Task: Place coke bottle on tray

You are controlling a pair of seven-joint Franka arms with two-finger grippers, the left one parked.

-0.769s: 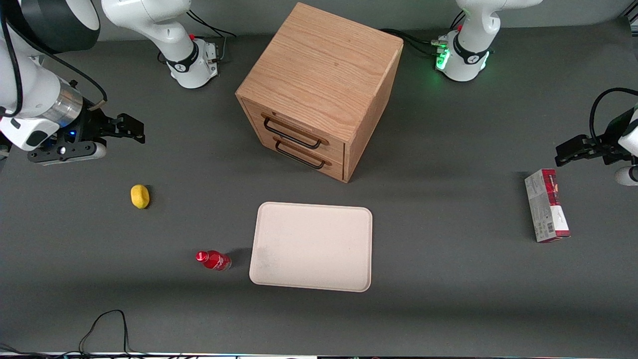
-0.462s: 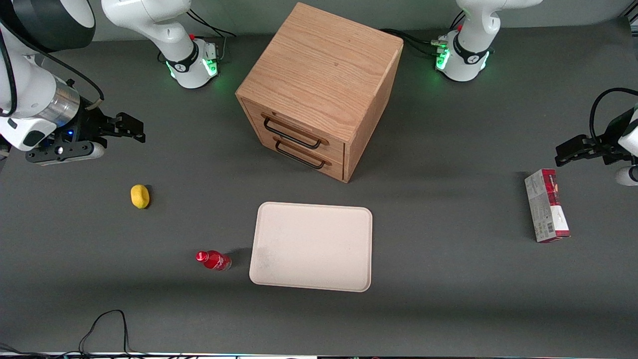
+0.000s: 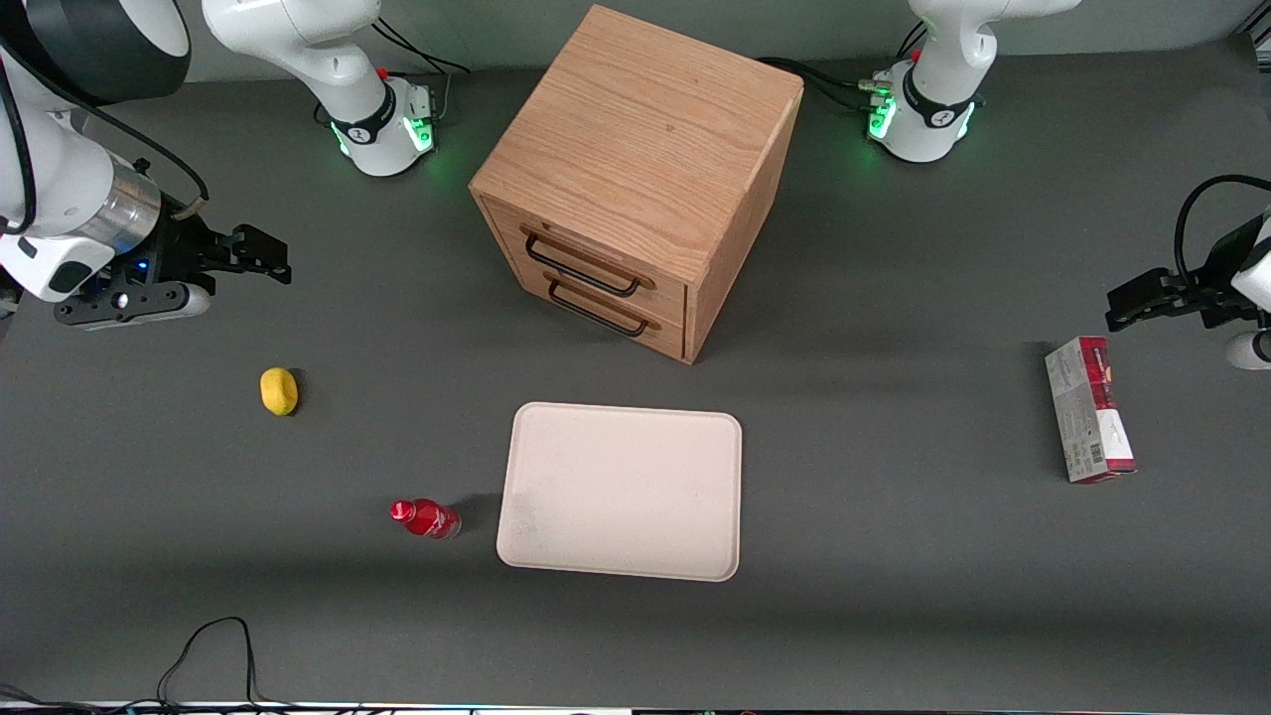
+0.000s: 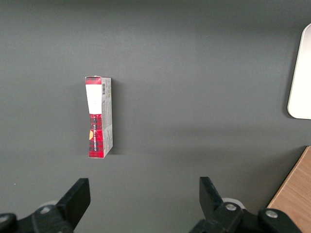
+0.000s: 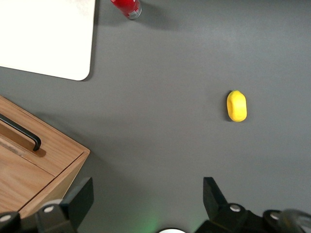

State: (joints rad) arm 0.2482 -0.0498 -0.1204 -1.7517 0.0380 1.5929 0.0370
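The coke bottle [image 3: 425, 518] stands upright on the dark table, red cap on top, a short gap from the tray's near corner; only its base end [image 5: 127, 8] shows in the right wrist view. The pale beige-pink tray [image 3: 621, 490] lies flat in front of the drawer cabinet, with nothing on it; one rounded corner [image 5: 46, 36] shows in the right wrist view. My gripper [image 3: 260, 260] hangs open above the table at the working arm's end, well away from the bottle and farther from the front camera. Its fingers [image 5: 82, 196] are spread wide with nothing between them [image 5: 148, 196].
A wooden drawer cabinet [image 3: 635, 179] with two black handles stands mid-table, farther from the camera than the tray. A yellow lemon [image 3: 279, 390] lies between my gripper and the bottle. A red-and-grey carton [image 3: 1088, 422] lies toward the parked arm's end. A black cable [image 3: 209, 650] loops near the front edge.
My gripper has barely shifted. The green light at the working arm's base came on. The bottle, tray and lemon have not moved.
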